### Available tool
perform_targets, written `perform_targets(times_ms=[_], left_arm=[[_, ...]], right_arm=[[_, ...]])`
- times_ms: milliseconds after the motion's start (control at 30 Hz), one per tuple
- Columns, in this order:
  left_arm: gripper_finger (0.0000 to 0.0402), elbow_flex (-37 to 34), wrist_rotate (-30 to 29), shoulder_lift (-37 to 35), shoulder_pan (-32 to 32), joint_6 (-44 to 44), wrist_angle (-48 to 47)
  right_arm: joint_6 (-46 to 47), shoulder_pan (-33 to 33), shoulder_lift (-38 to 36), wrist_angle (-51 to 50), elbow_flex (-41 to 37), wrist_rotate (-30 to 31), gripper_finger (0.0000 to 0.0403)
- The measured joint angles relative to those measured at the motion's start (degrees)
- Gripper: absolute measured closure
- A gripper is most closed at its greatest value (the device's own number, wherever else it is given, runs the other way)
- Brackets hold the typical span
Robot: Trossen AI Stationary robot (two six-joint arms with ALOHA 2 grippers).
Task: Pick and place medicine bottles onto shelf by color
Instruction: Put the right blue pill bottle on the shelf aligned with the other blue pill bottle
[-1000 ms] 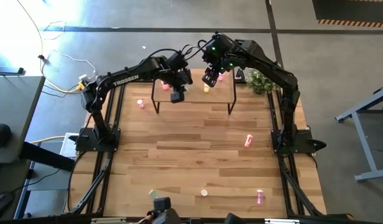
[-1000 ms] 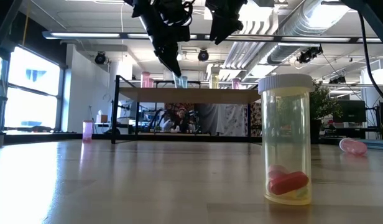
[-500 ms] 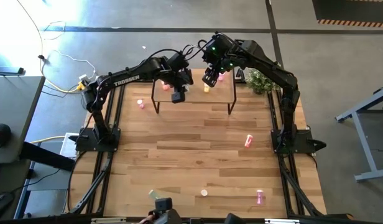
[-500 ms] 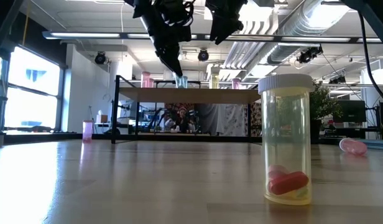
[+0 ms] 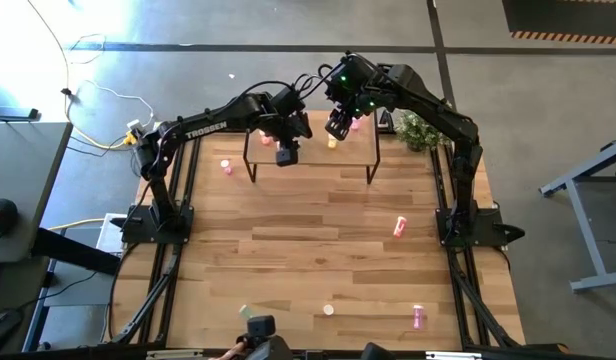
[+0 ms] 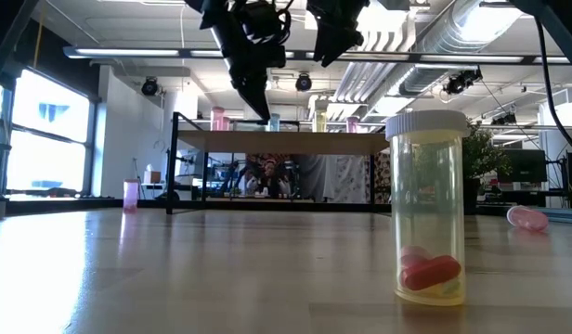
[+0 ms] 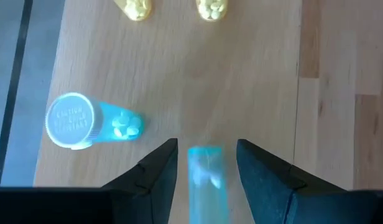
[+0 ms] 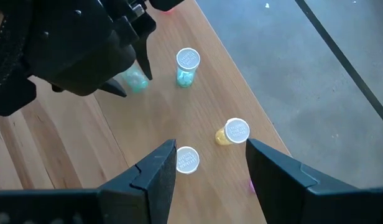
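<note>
The shelf [image 5: 310, 152] stands at the table's far side and carries several medicine bottles. My left gripper [image 7: 207, 163] hangs over its top, open, one finger on either side of a blue-green bottle [image 7: 207, 174], with a gap showing on both sides. That bottle stands on the shelf top. A second blue-green bottle [image 7: 72, 121] stands beside it, and two yellow ones [image 7: 137, 7] [image 7: 212, 7] stand farther along. My right gripper [image 8: 207, 165] waits open above the shelf's right part [image 5: 336, 128], with nothing between its fingers.
Loose bottles are spread over the table: pink ones [image 5: 226, 167] [image 5: 400, 228] [image 5: 418, 317], a pale one [image 5: 328, 310] and a greenish one [image 5: 244, 312] near the front edge. A yellow bottle [image 6: 427, 209] stands close to the low camera. A potted plant [image 5: 418, 130] sits at the far right.
My left gripper has opened over the shelf and let go of the blue-green bottle. In the low view its finger has drawn off the bottle, which stays upright on the shelf top. The arm itself has kept its place.
</note>
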Motion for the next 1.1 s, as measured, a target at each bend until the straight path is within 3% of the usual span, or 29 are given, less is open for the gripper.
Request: perform_targets(times_ms=[300,700,1100], left_arm=[[0.0267,0.0,-1.6,0.0,0.0,-2.0,-0.4],[0.0246,0.1,-2.5,-1.0,0.3,-1.1,-4.3],[0.025,0.1,-4.2,-0.5,0.6,0.9,-7.9]], right_arm=[[0.0,0.0,0.0,0.0,0.0,0.0,0.0218],[0.0,0.0,0.0,0.0,0.0,-0.2,0.0218],[0.0,0.0,0.0,0.0,0.0,-0.2,0.0218]])
